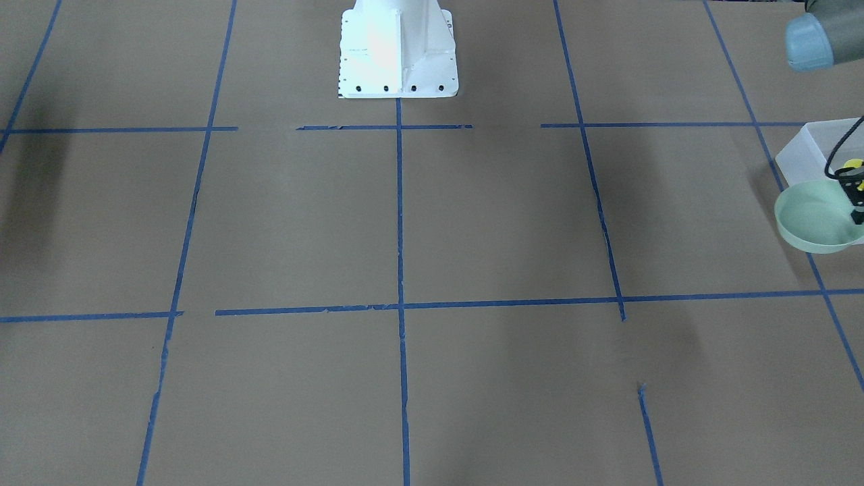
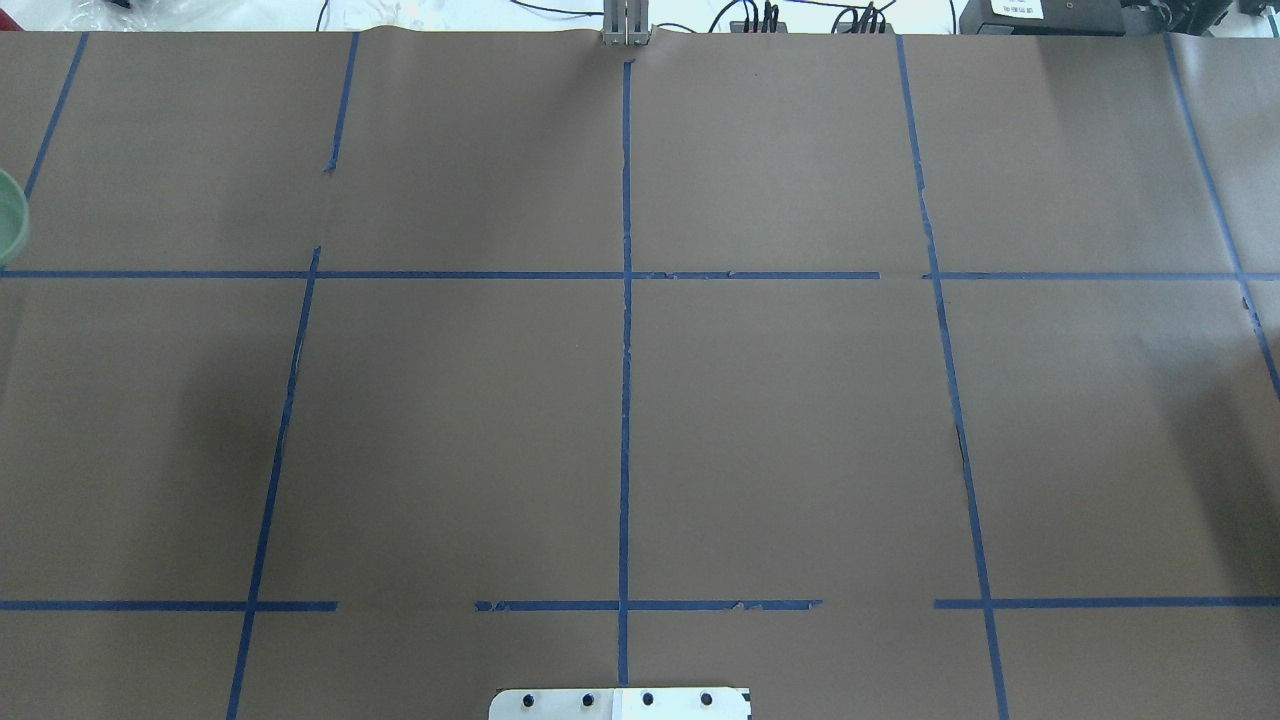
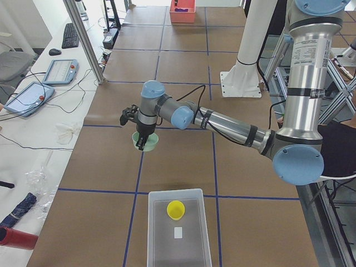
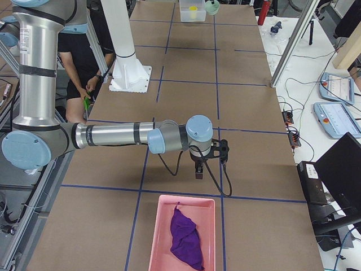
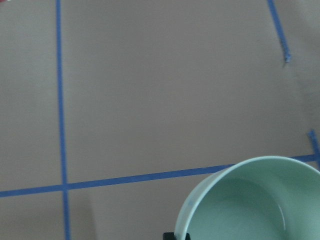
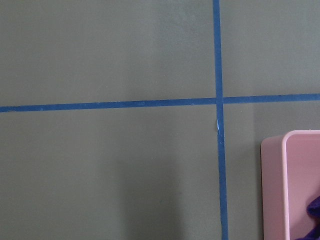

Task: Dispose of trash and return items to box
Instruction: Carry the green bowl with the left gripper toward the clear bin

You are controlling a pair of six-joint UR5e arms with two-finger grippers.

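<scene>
The left gripper [image 1: 856,209] is clamped on the rim of the pale green bowl [image 1: 810,219], one finger reaching down inside it and the other outside. The left wrist camera looks into the bowl from just above, with a black fingertip at its near edge. The bowl hangs well above the brown surface [image 2: 780,430].

The bowl is at the robot's left end of the surface, over a crossing of blue tape lines. In the side view from that end, the frosted white box [image 3: 189,245] lies nearest the camera, and the bowl is farther along and a little to the left, apart from the box. The yellow cup [image 3: 176,209] stands upright inside the box, near its far wall.

At the other end, the right gripper [image 4: 198,169] points down over the surface, just beyond a pink tray [image 4: 161,237] that holds a crumpled purple cloth [image 4: 186,237]. Whether its fingers are apart or together cannot be told; its wrist camera shows only tape lines and a corner of the tray.
</scene>
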